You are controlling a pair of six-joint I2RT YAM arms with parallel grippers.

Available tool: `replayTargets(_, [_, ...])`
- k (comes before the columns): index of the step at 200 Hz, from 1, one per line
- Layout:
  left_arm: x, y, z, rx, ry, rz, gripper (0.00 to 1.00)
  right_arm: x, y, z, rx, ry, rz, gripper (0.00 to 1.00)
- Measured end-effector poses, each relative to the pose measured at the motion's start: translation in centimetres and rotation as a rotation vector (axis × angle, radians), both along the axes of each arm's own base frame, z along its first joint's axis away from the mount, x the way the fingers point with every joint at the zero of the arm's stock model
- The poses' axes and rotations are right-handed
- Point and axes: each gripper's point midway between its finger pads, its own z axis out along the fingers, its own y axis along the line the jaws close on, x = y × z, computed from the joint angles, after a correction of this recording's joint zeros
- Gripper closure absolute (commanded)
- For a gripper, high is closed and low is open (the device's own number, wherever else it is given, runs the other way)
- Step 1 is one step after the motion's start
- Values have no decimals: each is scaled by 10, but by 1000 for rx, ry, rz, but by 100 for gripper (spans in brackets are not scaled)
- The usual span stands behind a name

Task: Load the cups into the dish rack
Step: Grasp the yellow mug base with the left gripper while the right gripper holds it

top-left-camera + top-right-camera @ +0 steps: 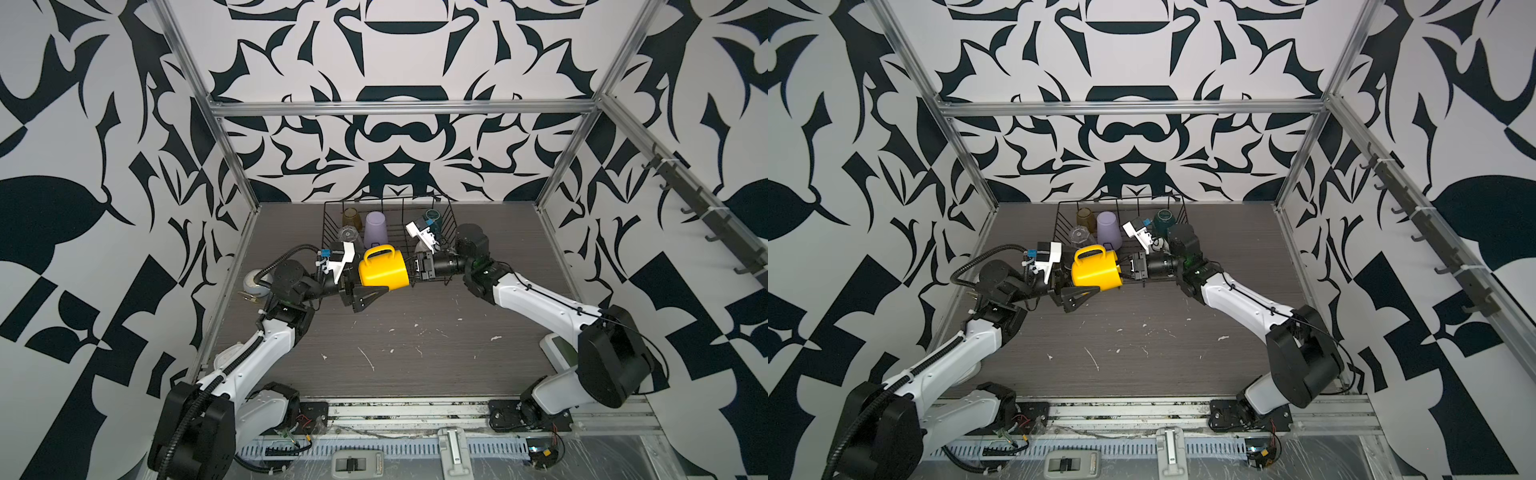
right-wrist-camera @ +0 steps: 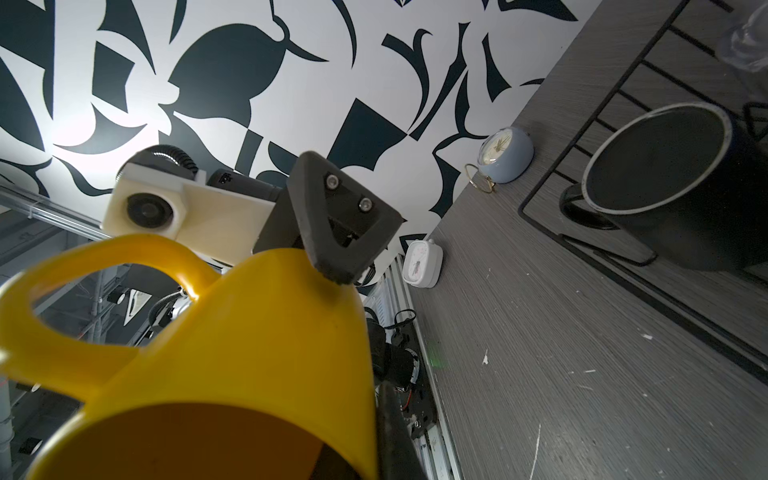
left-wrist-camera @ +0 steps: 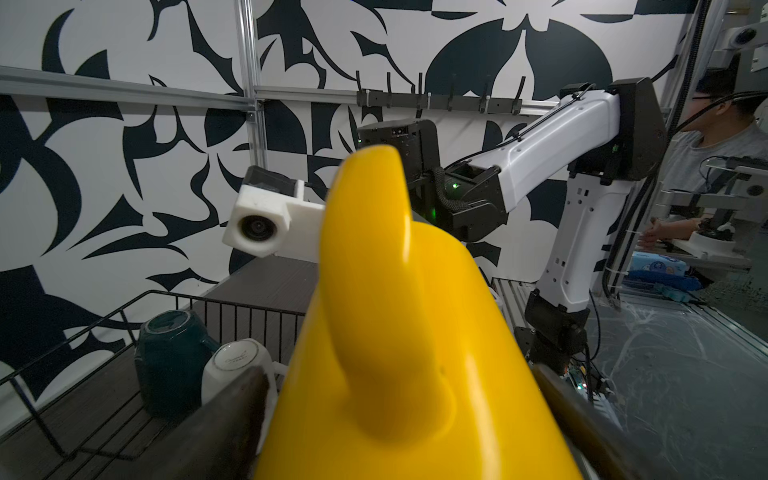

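The yellow mug (image 1: 384,270) (image 1: 1096,272) hangs on its side above the table, just in front of the dish rack (image 1: 374,202) (image 3: 232,300). My right gripper (image 1: 411,270) (image 2: 374,436) is shut on the mug's rim wall. My left gripper (image 1: 361,286) (image 3: 407,436) stands open, with a finger on each side of the mug's base end. In the rack stand the amber tumbler (image 1: 350,217), lilac tumbler (image 1: 375,228), clear tumbler (image 1: 348,235), dark-green mug (image 1: 432,216), cream mug (image 3: 237,365) and black mug (image 2: 665,183).
A round blue clock (image 1: 255,282) (image 2: 505,153) sits at the table's left edge, behind my left arm. A square white clock (image 2: 422,264) lies nearer the front left. A white and green device (image 1: 557,349) sits under my right arm. A hook rail (image 1: 706,216) runs along the right wall.
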Motion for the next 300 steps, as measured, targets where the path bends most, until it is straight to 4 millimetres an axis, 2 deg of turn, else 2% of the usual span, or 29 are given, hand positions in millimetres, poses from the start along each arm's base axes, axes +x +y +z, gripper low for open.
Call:
replayTargets(60, [-3,-1,1,-5,10,-24,1,1,6,10,30,-15,13,100])
replayTargets(152, [-4,-3,4,-27,35,-69,6,-4,10,11,37,-19,31,100])
replayTargets(198, [-1,-5,2,-37,70,-86,14,1,13,7,35,-8,20,100])
replayTargets(204, [0,-5,2,-39,75,-86,21,2,13,7,35,-8,17,100])
replayTargets(251, [2,-4,8,-48,88,-85,42,3,14,11,45,-18,13,100])
replayTargets(278, [5,-5,11,-40,101,-85,74,5,13,14,52,-19,5,100])
replayTargets(300, [5,-5,11,-29,109,-72,90,5,13,13,50,-13,4,100])
